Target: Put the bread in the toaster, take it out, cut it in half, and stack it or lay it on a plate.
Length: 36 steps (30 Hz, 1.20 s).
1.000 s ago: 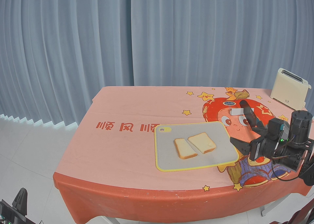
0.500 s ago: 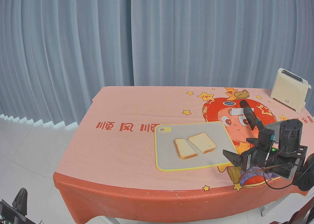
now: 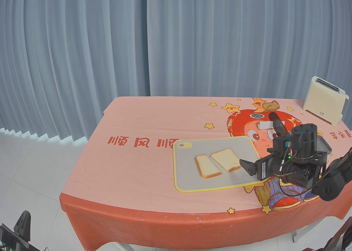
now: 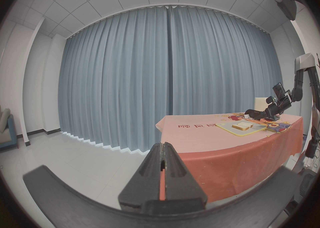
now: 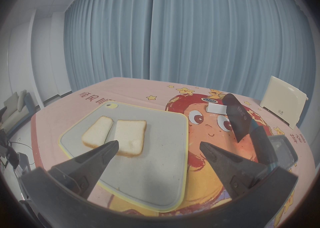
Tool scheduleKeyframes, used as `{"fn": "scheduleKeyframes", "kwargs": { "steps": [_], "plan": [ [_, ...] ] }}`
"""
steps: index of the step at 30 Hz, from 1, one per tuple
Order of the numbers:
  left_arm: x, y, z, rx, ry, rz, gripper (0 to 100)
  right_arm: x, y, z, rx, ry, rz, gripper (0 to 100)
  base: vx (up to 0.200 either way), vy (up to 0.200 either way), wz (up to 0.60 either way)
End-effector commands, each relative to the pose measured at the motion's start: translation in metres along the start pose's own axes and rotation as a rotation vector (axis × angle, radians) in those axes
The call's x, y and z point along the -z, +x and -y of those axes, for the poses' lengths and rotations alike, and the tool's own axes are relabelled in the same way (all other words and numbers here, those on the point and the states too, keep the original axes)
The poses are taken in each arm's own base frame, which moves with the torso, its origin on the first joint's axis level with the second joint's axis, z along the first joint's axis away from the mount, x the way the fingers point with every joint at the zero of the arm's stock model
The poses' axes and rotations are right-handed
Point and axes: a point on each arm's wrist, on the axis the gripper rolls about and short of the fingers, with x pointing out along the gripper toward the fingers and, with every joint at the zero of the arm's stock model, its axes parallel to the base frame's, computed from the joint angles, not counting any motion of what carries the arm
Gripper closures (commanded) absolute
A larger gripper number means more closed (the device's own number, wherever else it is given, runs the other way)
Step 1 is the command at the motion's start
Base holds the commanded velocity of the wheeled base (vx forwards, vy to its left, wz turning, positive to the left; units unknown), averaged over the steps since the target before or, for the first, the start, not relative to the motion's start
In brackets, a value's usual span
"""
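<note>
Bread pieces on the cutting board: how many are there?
2. One piece lies near the middle of the board; the other lies beside it, to its right. None seems hidden.

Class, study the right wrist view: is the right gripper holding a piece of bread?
No, the right gripper stands open and empty, while both bread halves lie on the cutting board.

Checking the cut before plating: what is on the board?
A bread half and a second half lie flat, side by side, on the board; nothing else rests on it. The board surface under them is covered.
</note>
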Motion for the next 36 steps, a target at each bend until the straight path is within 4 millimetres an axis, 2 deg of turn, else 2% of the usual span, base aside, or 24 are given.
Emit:
{"fn": "scheduleKeyframes", "kwargs": {
  "steps": [1, 6, 7, 10, 18, 36],
  "plan": [
    [0.005, 0.001, 0.0, -0.002, -0.001, -0.017, 100, -0.022, 0.016, -0.003, 0.012, -0.01, -0.038, 0, 0.0, 0.0, 0.0],
    [0.005, 0.001, 0.0, -0.001, 0.0, -0.017, 100, -0.033, 0.019, -0.004, 0.015, -0.015, -0.064, 0, 0.0, 0.0, 0.0],
    [0.005, 0.001, 0.0, 0.001, 0.0, -0.019, 100, -0.04, 0.026, -0.004, 0.019, -0.013, -0.066, 0, 0.0, 0.0, 0.0],
    [0.005, 0.001, 0.0, 0.001, 0.0, -0.017, 100, -0.035, 0.044, -0.002, 0.032, -0.007, -0.093, 0, 0.0, 0.0, 0.0],
    [0.005, 0.001, 0.0, 0.001, 0.0, -0.017, 100, -0.031, 0.06, -0.001, 0.042, -0.006, -0.117, 0, 0.0, 0.0, 0.0],
    [0.005, 0.001, 0.0, 0.001, 0.0, -0.019, 100, -0.027, 0.064, 0.001, 0.053, -0.012, -0.14, 0, 0.0, 0.0, 0.0]
  ]
}}
